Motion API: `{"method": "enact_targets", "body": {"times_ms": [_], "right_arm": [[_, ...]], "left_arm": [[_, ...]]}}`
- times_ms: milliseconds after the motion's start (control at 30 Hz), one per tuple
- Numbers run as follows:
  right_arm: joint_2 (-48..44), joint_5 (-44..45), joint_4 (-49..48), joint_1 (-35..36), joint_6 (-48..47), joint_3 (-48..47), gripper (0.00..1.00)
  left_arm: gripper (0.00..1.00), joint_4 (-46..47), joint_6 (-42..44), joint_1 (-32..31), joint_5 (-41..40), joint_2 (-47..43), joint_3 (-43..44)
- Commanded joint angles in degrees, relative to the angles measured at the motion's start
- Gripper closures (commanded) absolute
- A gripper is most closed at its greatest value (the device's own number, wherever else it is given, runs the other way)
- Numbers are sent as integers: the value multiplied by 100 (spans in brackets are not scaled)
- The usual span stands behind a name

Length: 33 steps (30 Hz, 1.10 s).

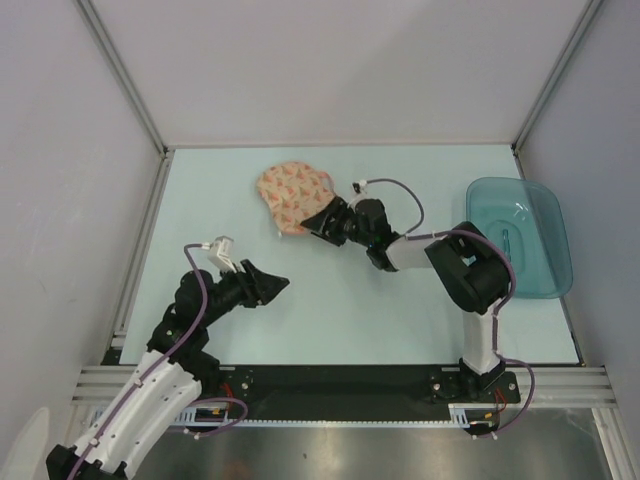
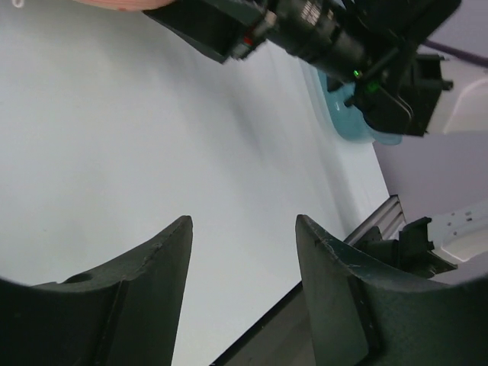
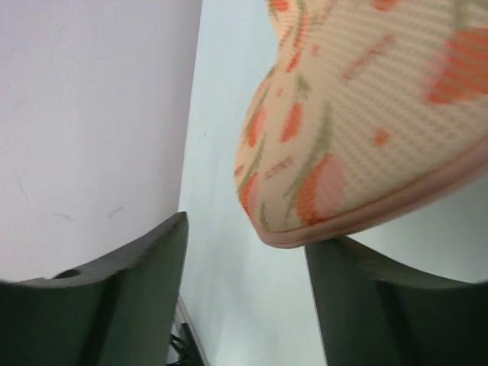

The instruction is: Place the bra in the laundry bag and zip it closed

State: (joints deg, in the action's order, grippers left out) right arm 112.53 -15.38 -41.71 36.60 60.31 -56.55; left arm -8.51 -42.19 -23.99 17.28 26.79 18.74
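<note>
Your laundry bag [image 1: 292, 197] lies by the middle of the far edge. Your right gripper [image 1: 322, 222], fingers wide, is at its near rim. Your left gripper [image 1: 272, 287], fingers wide too, hangs toward the near-left corner. A teal tray [image 1: 530, 230] hugs the right edge.

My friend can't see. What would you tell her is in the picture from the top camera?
A peach laundry bag with orange print lies near the middle of a pale table, and the right tool is at its near right edge. The left tool hangs open over bare table closer to the front. A see-through teal tray sits at the far right.
</note>
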Motion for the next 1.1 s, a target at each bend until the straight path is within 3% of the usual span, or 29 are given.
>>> {"method": "enact_targets", "body": {"times_ms": [0,133,233,367,567,700,767,933,1000,1033,1067], "right_arm": [[278,-649,1136,-48,-931,-1110,26],[-55,-811,2392,-4,-1809,-1183,1],[-713,-189,3279,58,-2478,-779,0],[-1785,727,3942,224,-2674,325,1],[-4499,1772,2811,751,-2332,2620,0],[-6521,2624,2422,1383,-1606,4288,0],[-7852,2733,2510,1499,-1287,4765,0],[-10774,2962,4134,1833,-328,5645,0],[-10666,3023,3946,1999,-126,5647,0],[-10490,2997,3543,2131,-151,5647,0],[-10375,2205,2851,2306,-343,6134,0]], "left_arm": [[37,-177,-149,43,293,-261,-89],[34,217,-271,43,565,-218,-301],[27,832,-446,43,891,-87,-468],[19,1930,-737,-18,1374,387,-582],[14,3063,-781,-843,840,117,-845],[13,4022,-1236,-1265,426,-785,-1653],[12,4243,-1440,-1284,391,-1208,-2222],[8,3964,-1985,-1301,627,-3024,-2937],[7,3349,-2012,-1319,715,-3494,-2920],[7,3504,-2047,-1328,994,-3244,-2920],[6,4149,-2152,-1328,1127,-3128,-2981]]}}
